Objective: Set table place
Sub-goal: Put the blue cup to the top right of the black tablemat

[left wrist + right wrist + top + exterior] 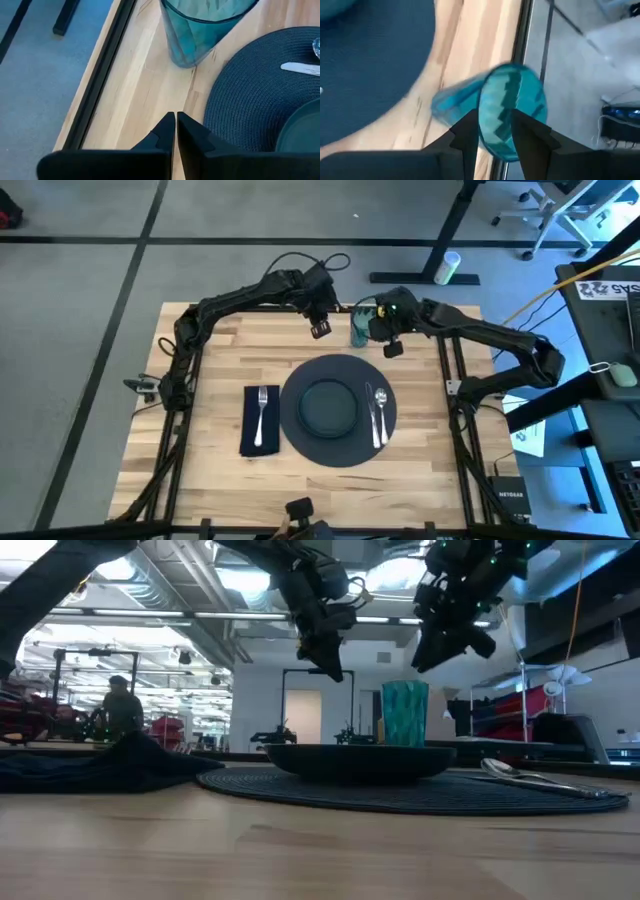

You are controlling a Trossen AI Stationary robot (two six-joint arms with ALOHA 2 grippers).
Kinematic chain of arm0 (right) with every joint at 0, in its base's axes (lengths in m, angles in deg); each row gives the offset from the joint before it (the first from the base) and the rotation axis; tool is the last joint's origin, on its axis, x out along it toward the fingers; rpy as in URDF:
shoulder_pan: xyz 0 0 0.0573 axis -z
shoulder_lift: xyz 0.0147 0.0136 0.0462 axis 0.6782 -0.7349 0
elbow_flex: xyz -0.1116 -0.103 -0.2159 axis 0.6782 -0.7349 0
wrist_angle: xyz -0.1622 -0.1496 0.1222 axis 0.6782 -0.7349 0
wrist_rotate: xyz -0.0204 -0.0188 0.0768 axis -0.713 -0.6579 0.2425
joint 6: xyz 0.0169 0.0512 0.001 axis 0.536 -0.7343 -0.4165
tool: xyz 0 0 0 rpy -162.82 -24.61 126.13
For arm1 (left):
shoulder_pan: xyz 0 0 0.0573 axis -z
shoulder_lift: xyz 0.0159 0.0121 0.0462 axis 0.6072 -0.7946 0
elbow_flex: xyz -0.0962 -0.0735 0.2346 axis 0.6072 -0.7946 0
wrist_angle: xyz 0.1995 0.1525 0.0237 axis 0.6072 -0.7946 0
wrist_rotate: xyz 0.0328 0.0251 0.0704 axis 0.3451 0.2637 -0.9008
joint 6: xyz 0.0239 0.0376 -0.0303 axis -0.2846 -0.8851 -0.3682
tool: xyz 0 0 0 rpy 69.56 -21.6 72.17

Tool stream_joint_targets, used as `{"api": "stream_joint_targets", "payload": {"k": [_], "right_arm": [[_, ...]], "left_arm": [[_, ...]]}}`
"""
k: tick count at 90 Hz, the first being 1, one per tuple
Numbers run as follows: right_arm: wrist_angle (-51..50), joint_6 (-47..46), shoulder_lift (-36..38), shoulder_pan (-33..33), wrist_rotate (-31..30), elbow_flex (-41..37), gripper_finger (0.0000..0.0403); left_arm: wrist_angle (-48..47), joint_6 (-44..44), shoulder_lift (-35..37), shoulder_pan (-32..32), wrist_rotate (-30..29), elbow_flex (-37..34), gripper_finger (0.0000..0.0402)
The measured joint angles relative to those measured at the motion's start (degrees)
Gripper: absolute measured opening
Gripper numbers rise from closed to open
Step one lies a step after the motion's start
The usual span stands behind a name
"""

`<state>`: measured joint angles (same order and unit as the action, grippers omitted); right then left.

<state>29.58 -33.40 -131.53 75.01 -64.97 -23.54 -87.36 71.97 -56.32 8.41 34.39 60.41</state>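
Teal and translucent, the cup (pixel 360 326) stands upright on the table (pixel 215 350) near its far rail, just beyond the rim of the dark woven charger (pixel 338 443). My right gripper (pixel 492 131) hangs above it, fingers spread, the cup's mouth showing between them; I judge it not gripped. My left gripper (pixel 176 131) hovers beside the cup over bare wood, fingers pressed together and holding nothing.

I judge the cup light, rigid and thin-walled, probably smooth plastic, so it may tip or slip. Its body tapers toward the base; a hold across the wall below the rim seems soundest, with moderate pressure.

Outward from the cup: a smaller dark plate (pixel 328 408) sits centred on the charger, a knife (pixel 372 416) and spoon (pixel 381 405) lie on the charger's right side, and a fork (pixel 262 412) rests on the navy napkin (pixel 248 442) left of it.
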Motion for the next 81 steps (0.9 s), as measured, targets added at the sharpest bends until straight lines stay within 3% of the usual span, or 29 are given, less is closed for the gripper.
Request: {"api": "stream_joint_targets", "payload": {"k": [10, 25, 49, 81], "right_arm": [[-0.51, -0.25, -2.68, 1.68, 3.52, -0.04, 0.0101], [-1.78, 0.78, -5.12, 1.89, 3.93, -0.07, 0.0093], [-9.71, 1.12, -4.93, 1.84, 3.46, 2.09, 0.0007], [-21.85, -0.98, -4.07, 1.74, 7.57, 3.57, 0.0004]], "left_arm": [[0.07, 0.02, 0.0, -0.07, 0.0, 0.0, 0.0], [0.03, 0.15, 0.0, -0.07, -0.02, 0.0, 0.0], [-0.66, 0.85, 0.0, 0.19, -0.01, -0.01, 0.0], [-1.85, 1.06, -0.02, 1.13, 0.0, 0.0, 0.0]]}}
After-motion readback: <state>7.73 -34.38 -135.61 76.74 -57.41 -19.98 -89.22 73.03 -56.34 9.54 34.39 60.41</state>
